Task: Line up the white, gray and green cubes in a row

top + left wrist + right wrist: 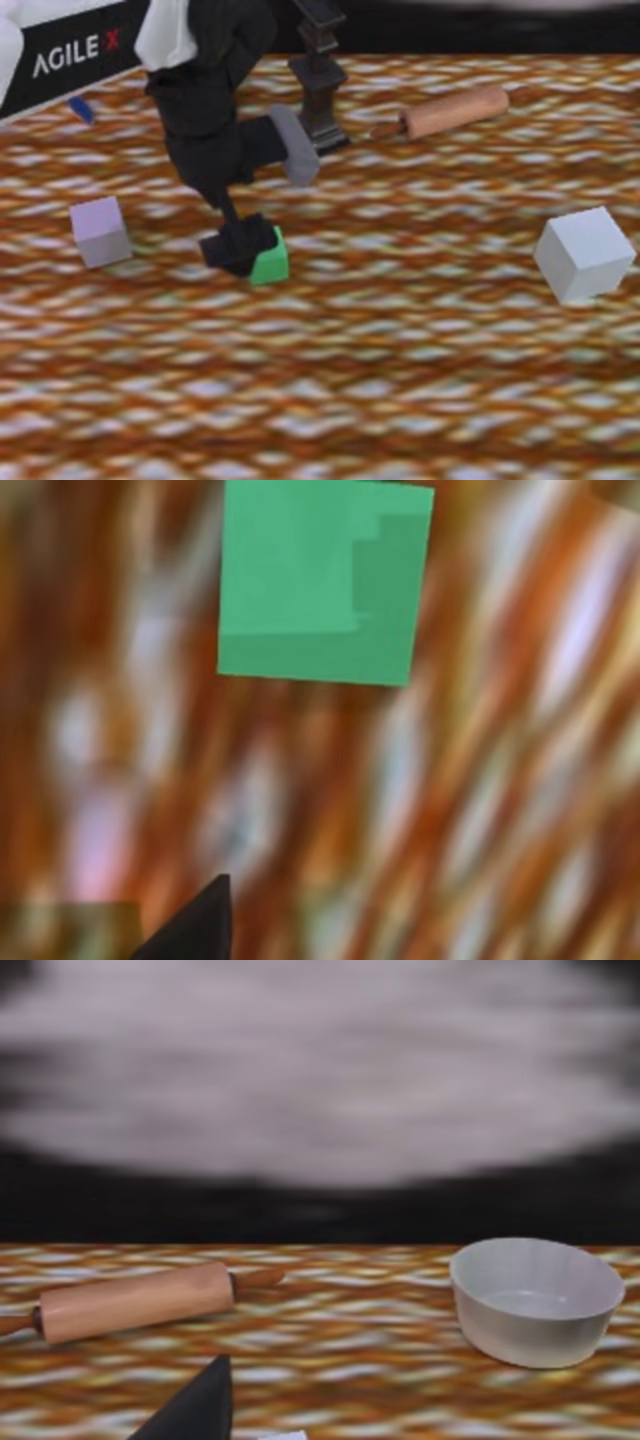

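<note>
Left tool (pixel 240 250) low over small matte green cube (pixel 270 259), grip state not visible. Lavender-gray cube (pixel 100 231) left, big white cube (pixel 584 254) right, on orange woven-pattern counter (pixel 400 380).

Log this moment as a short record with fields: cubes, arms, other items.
green cube: left of the table's middle, left gripper directly over it
gray cube: near the left edge, apart from the green one
white cube: near the right edge, far from the others
row: not formed yet
left gripper fingers: cannot tell if open or shut
right arm: not seen in the top view
rolling pin: lying at the back of the table
bowl: white, empty, upright, seen only in the right wrist view
table: orange woven pattern
</note>
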`<state>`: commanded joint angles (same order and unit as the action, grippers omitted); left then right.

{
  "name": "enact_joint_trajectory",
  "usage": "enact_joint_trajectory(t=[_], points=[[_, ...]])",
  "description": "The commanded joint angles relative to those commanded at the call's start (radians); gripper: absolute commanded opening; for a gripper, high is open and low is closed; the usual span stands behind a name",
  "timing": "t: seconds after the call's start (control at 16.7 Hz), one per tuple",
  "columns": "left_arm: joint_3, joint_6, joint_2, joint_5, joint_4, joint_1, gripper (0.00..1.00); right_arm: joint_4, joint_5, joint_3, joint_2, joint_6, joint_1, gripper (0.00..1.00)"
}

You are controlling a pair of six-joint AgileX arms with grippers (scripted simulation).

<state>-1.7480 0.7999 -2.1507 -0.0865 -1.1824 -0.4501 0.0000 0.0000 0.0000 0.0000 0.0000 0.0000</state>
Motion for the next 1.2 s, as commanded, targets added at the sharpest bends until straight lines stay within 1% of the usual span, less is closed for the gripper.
enact_joint_trajectory(t=[0.18,0.36,0.78,0.96,1.2], points=[[-0.148,0.027,-0.131,0.046,-0.024,-0.017,1.00,0.000,0.000,0.000,0.000,0.000,0.000,1.00],[-0.232,0.039,-0.194,0.077,-0.029,-0.026,1.00,0.000,0.000,0.000,0.000,0.000,0.000,1.00],[-0.238,0.039,-0.199,0.081,-0.024,-0.021,1.00,0.000,0.000,0.000,0.000,0.000,0.000,1.00],[-0.190,0.042,-0.225,0.082,0.046,-0.024,1.00,0.000,0.000,0.000,0.000,0.000,0.000,1.00],[-0.095,0.041,-0.285,0.081,0.214,-0.025,1.00,0.000,0.000,0.000,0.000,0.000,0.000,1.00]])
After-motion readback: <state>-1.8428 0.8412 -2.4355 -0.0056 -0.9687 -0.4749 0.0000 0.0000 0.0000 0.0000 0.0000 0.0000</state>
